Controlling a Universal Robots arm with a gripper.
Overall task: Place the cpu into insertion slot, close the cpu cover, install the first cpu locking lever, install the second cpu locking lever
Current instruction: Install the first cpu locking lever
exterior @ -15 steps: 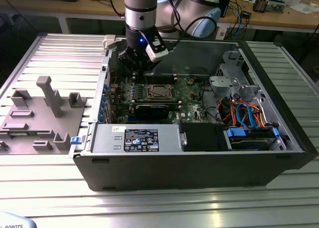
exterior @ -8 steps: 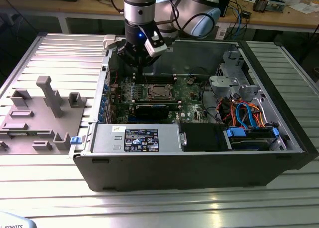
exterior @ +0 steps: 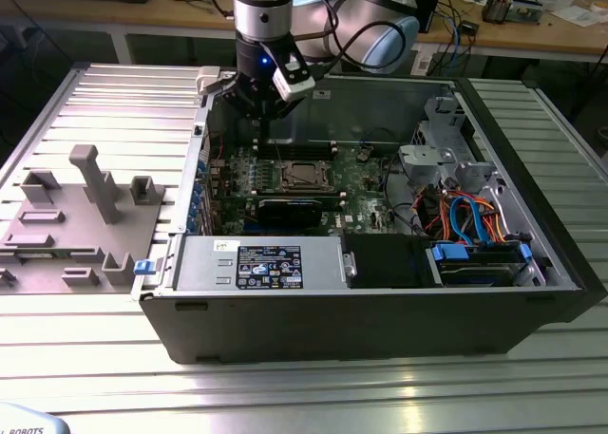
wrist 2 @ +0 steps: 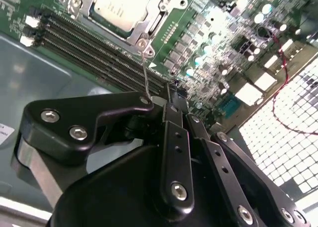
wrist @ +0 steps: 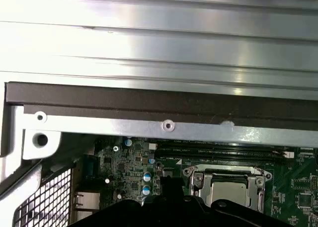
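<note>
The black, matte metal gripper, built of bolted link bars with bright screw heads, has its fingers drawn together. The free end of a thin, springy silver wire lever meets their tips; I cannot tell whether the wire is actually pinched. That wire runs straight from the fingertips to a small screw lug at the corner of the cpu socket. In the exterior view the gripper hangs from a banded silver-and-black cylindrical arm at about twelve o'clock of the socket, near the case's far wall. The cpu, a small flat square chip with a dull, brushed silver-grey top, sits in the socket. Over its edges lies the cpu cover, a thin stamped silvery frame plate with a square opening, lying flat and closed. Both wrist views show this; in the first wrist view the cpu sits framed by the shiny plate. Beside the socket run long, narrow black memory slots, and all of it is mounted on a glossy green circuit board studded with small square chips and round capacitor cans. In the exterior view the cpu lies near the middle of the open dark grey sheet-metal computer case. At six o'clock of it is a boxy bare-metal power supply carrying a dark label. The case rests on a ribbed aluminium table, and at nine o'clock of the case stands a grey moulded plastic fixture with blocky posts.
</note>
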